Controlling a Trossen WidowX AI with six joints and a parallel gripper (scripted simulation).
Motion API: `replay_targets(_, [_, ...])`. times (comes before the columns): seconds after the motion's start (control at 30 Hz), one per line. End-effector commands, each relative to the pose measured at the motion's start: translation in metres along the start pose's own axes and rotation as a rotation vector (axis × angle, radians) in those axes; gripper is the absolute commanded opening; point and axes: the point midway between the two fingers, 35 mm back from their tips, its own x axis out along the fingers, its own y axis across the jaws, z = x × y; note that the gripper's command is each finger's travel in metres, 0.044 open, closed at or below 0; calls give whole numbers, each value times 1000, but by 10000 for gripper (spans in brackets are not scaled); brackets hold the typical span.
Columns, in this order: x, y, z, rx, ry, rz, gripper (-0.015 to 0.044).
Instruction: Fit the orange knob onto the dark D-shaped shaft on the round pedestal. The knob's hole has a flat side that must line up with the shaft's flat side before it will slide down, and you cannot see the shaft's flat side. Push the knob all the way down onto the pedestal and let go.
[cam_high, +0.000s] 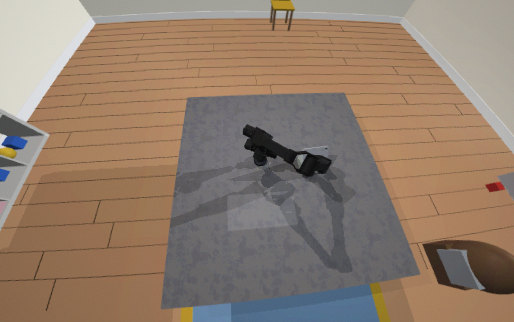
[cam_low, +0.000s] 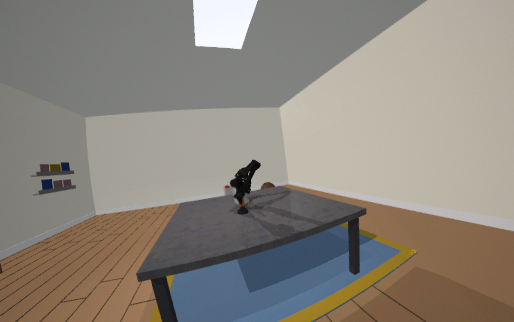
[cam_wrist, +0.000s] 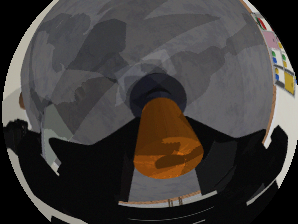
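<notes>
The orange knob (cam_wrist: 167, 132) (cam_low: 242, 202) is between the fingers of my gripper (cam_wrist: 162, 120) (cam_low: 242, 200), which is shut on it. The round dark pedestal (cam_wrist: 177, 95) (cam_low: 242, 211) (cam_high: 260, 162) stands on the table, directly below the knob in the exterior view. In the wrist view the knob's far end overlaps the pedestal's disc. The shaft's flat side and the knob's hole are hidden. Whether the knob's far end touches the shaft or is above it, I cannot tell.
The grey table (cam_high: 215, 270) (cam_low: 195, 240) carries the arm (cam_high: 285, 152), which reaches across to the pedestal, and a pale thin plate (cam_high: 317, 149) is beside the arm's base. Shadows of the arm fall across the table. A blue and yellow rug (cam_low: 210, 295) lies underneath.
</notes>
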Motion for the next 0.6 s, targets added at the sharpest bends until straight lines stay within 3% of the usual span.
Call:
replay_targets(0.0, [1, -1, 0, -4, 0, -3, 0])
replay_targets(0.57, [-3, 1, 1, -30, 0, -3, 0])
